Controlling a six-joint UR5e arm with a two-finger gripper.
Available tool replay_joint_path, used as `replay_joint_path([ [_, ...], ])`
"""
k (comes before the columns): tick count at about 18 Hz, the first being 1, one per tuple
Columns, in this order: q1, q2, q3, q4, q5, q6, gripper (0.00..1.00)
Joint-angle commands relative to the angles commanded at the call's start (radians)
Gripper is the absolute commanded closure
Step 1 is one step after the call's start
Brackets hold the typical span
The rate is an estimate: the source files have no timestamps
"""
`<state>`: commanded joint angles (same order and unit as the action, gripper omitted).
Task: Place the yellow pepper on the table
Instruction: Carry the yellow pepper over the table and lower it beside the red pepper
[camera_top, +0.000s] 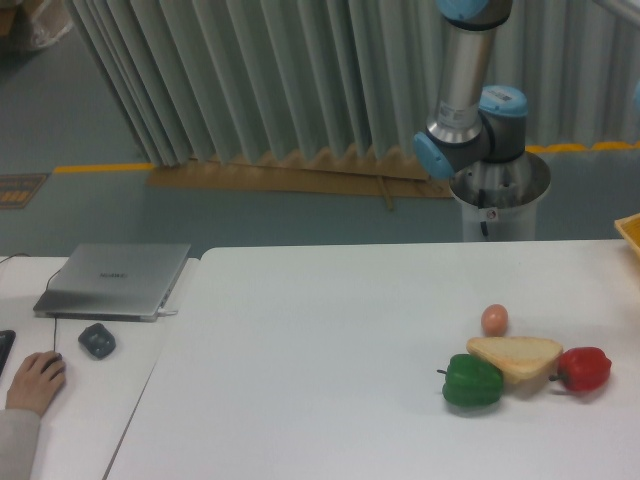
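Bread (515, 356) between two peppers (472, 381)

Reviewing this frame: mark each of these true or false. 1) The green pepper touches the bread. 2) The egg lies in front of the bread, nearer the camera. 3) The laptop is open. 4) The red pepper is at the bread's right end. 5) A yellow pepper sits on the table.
1) True: the green pepper sits against the bread.
2) False: the egg lies behind the bread, farther from the camera.
3) False: the laptop is closed.
4) True: the red pepper is there.
5) False: no yellow pepper shows on the table; the end effector is out of view.
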<state>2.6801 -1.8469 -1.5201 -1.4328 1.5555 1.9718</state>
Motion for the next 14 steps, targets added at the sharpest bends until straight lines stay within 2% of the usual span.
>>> replay_joint_path([
  [3, -0.063, 0.002, -0.049, 0.034, 0.009, -0.079, 0.64],
  [7, -0.075, 0.002, -0.109, 0.04, 0.089, -0.077, 0.64],
  [12, -0.083, 0.002, -0.129, 0.043, 0.1, -0.082, 0.64],
  [14, -0.085, -0.005, -0.13, 0.069, 0.1, -0.097, 0.64],
])
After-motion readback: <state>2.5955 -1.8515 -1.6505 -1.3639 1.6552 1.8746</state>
